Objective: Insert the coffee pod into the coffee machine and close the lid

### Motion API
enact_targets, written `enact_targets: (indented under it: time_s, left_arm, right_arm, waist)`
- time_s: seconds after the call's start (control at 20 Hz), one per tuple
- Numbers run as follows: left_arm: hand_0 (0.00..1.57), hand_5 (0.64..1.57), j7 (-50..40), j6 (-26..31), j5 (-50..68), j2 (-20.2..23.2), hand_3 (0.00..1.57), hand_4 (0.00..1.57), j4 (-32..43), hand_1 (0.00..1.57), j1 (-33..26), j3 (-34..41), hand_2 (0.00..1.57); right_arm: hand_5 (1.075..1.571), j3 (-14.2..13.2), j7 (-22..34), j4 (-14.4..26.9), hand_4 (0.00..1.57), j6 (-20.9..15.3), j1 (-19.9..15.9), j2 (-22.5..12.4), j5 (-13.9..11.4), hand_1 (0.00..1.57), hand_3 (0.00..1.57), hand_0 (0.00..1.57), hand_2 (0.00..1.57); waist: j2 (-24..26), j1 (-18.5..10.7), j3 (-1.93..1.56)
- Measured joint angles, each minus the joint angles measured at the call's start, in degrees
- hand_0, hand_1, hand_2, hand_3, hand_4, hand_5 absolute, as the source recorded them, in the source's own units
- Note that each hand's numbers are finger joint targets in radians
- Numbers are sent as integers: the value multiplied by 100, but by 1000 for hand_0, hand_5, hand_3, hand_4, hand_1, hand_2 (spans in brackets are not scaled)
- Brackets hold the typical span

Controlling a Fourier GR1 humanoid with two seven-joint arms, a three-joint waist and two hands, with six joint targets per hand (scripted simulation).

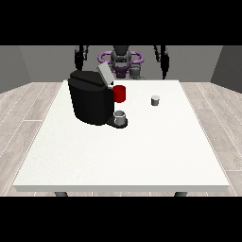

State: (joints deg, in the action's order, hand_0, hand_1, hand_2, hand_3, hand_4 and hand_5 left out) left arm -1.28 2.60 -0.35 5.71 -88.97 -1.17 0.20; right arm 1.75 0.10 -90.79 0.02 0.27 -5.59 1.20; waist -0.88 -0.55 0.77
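Grey walls and pale wood-plank floor around a large white table (118,156). On the table's far left part, a black coffee machine (90,101), its grey lid (105,74) tilted up and open at the top. Red part (119,93) showing at the machine's right side, just below the lid. At the machine's base, a small grey cup (120,116) on the drip platform. To the right, well apart from the machine, a small grey coffee pod (155,100) standing alone on the bare tabletop, untouched. Behind the far edge, the robot torso (120,60) with purple fittings. Hand at the view's left (80,57) raised above the far edge, behind the machine; hand at the view's right (163,61) likewise raised, well clear of the pod. Both hands holding nothing; cannot tell whether fingers apart or together.
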Motion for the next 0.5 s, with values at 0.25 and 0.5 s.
enact_targets:
  time_s: [0.25, 0.5]
  left_arm:
    - [0, 1571, 418, 227, 86, 35, 0, 213, -45, 0, 16, 28, 0]
    - [0, 1571, 730, 317, -156, 428, 0, 0, -23, 0, 186, 182, 0]
  right_arm:
    - [1571, -176, 58, 229, 128, 34, -93, -58, 33, 0, 0, 0, 0]
    - [1571, -492, -350, 239, 181, -279, -79, 94, 106, 0, 0, 0, 0]
  waist:
    - [103, -56, -55]
    - [132, 185, -73]
